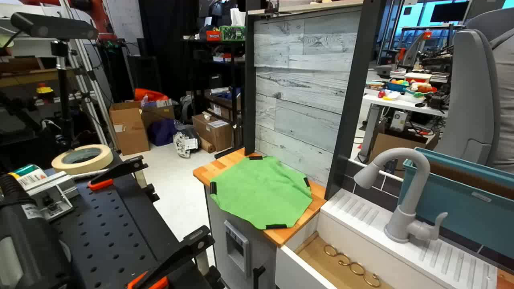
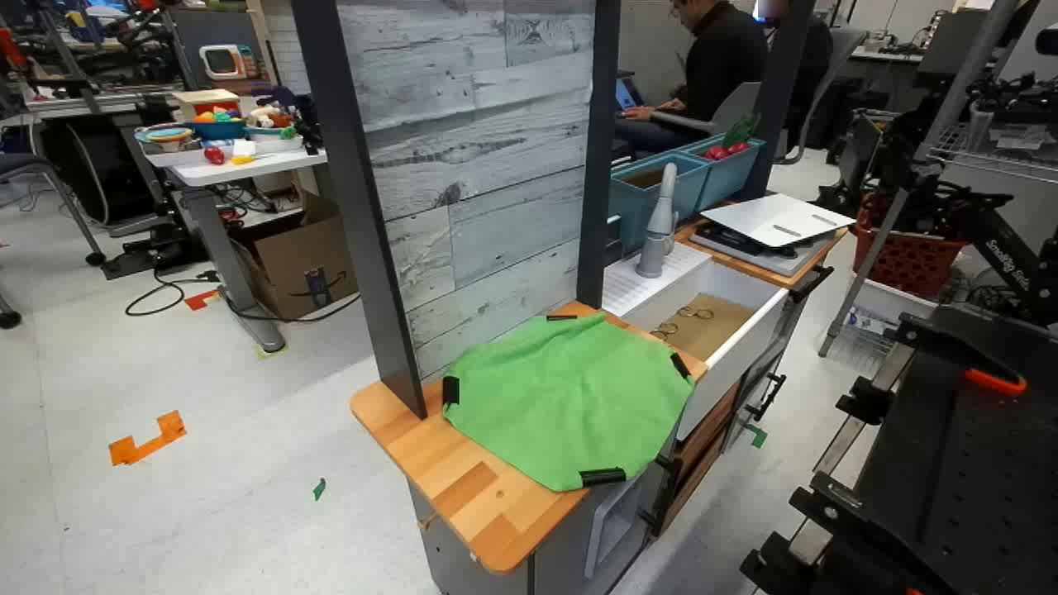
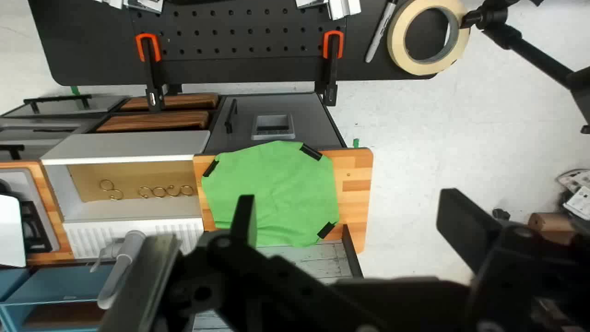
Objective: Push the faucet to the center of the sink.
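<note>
In an exterior view, white lettering (image 2: 1015, 268) on a slanting black bar (image 2: 992, 231) seemed to begin "Smoking"; a brown cardboard box (image 2: 285, 273) bore a curved-arrow mark (image 2: 317, 289) like Amazon's. Print on a slim grey marker pen (image 3: 381, 30) was too blurred to read.

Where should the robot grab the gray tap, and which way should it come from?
I'd grip the spout's hanging end, bringing the open gripper in from over the sink. That end is chunky and slants down in the open, away from the lever on the opposite side. The blue bin stands behind the tap, so the back looks tighter.
</note>
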